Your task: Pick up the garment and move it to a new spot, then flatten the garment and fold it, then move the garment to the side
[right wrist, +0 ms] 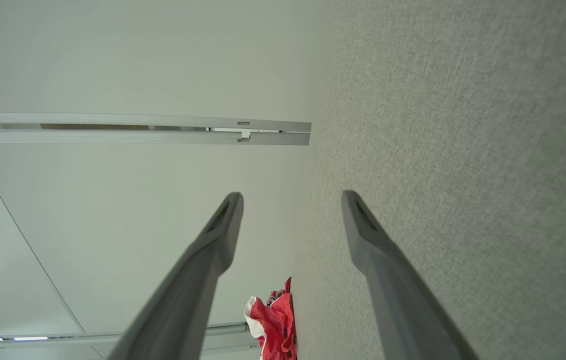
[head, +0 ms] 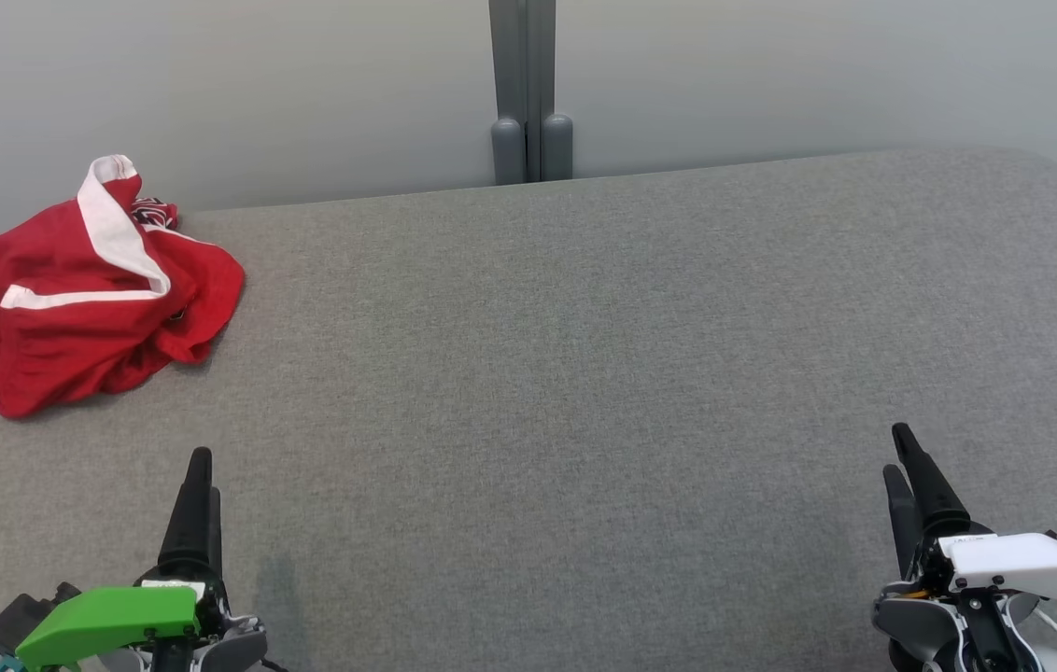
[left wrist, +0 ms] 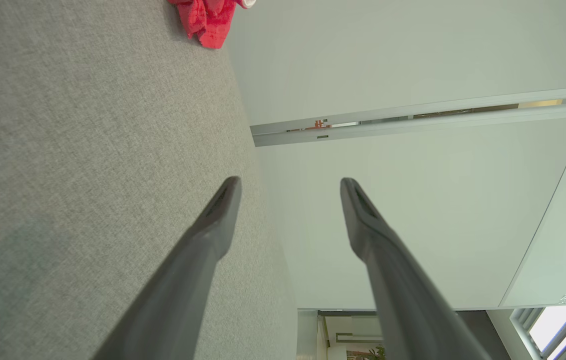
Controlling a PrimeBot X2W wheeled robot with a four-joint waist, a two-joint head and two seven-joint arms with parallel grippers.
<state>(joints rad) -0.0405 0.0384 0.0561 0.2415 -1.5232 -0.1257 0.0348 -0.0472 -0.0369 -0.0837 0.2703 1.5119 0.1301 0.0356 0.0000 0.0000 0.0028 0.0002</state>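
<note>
Table (head: 584, 373): grey fabric top, spanning the head view from 3 to 9 o'clock.
Wall (head: 818, 75): pale panels behind the table, with a grey post (head: 530, 93) at 12 o'clock.
Garment (head: 90, 289): red with white bands, crumpled in a heap at 10 o'clock on the table's far left corner, well apart from both grippers.
Left gripper (head: 202, 462): at 7 o'clock, jaws wide, holding nothing.
Right gripper (head: 898, 453): at 5 o'clock, jaws wide, holding nothing.
</note>
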